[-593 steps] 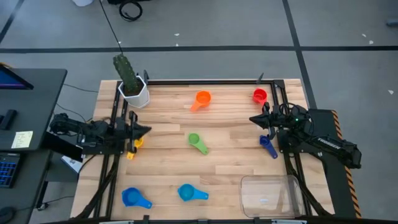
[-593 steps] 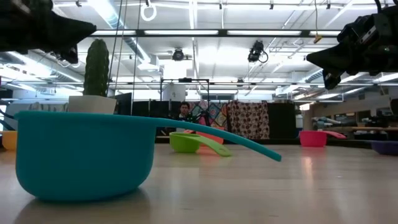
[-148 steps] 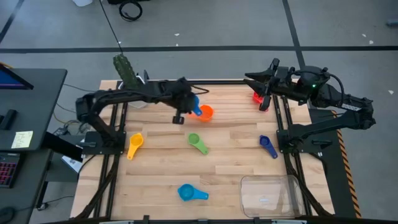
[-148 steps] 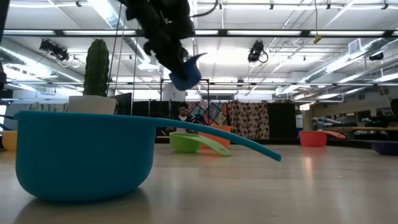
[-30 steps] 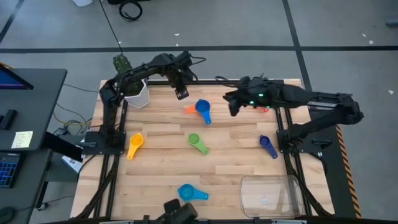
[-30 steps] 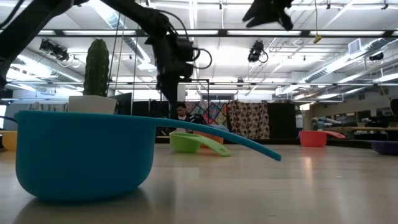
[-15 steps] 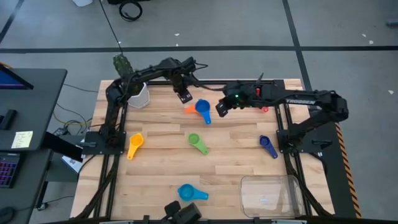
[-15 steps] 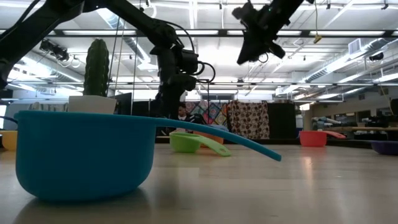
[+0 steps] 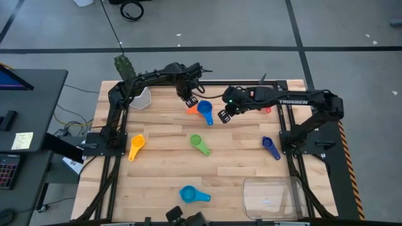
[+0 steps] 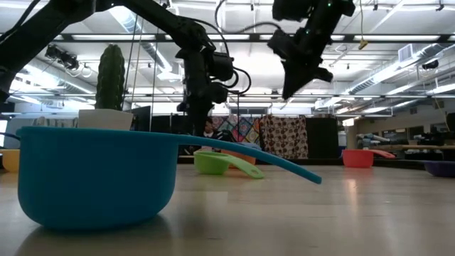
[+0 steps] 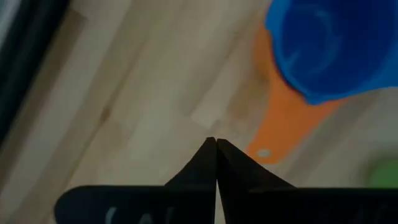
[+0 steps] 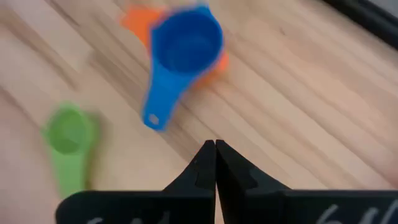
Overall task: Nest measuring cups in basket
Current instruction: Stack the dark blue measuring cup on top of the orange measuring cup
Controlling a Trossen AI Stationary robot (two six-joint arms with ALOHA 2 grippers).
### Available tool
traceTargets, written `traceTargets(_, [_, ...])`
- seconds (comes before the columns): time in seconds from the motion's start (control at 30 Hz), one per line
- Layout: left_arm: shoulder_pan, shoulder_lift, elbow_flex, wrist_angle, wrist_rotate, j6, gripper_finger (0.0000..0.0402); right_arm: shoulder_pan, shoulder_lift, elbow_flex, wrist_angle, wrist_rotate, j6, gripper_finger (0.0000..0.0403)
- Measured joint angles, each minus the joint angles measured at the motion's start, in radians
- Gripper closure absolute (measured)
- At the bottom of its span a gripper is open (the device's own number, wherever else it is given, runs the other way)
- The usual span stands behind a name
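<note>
A blue measuring cup [image 9: 204, 108] sits nested in the orange cup, whose handle [image 9: 191, 110] sticks out toward the table's left. My left gripper [image 9: 190, 100] hovers shut beside that handle [image 11: 280, 124], touching nothing. My right gripper [image 9: 223, 115] hangs shut just right of the blue cup [image 12: 186, 40], above the table. The green cup [image 9: 200, 144], yellow cup [image 9: 135, 146], dark blue cup [image 9: 271, 148] and light blue cup [image 9: 193, 194] lie apart on the wood. The right arm mostly hides the red cup [image 9: 266, 110]. The clear basket [image 9: 276, 196] stands at the near right corner.
A white pot with a green cactus [image 9: 133, 88] stands at the far left corner, close behind the left arm. The light blue cup [image 10: 96, 178] fills the low view's foreground. Bare wood lies between the green cup and the basket.
My right gripper has swung toward the table's left and come down, ending just right of the blue cup. My left gripper has moved toward the middle and far side of the table, coming down well. The blue cup has moved from the near left into the orange cup.
</note>
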Motion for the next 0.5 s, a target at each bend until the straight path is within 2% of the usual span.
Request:
traceTargets(0.33, [0.003,0.003,0.000,0.006,-0.003,0.003,0.0399,-0.010,0.167,-0.002,0.014,-0.070,-0.081,0.0400])
traceTargets(0.5, [-0.004,0.032,0.000,-0.020,0.046,0.034,0.0400,-0.011,0.217,-0.002,0.041,-0.091,-0.117,0.0401])
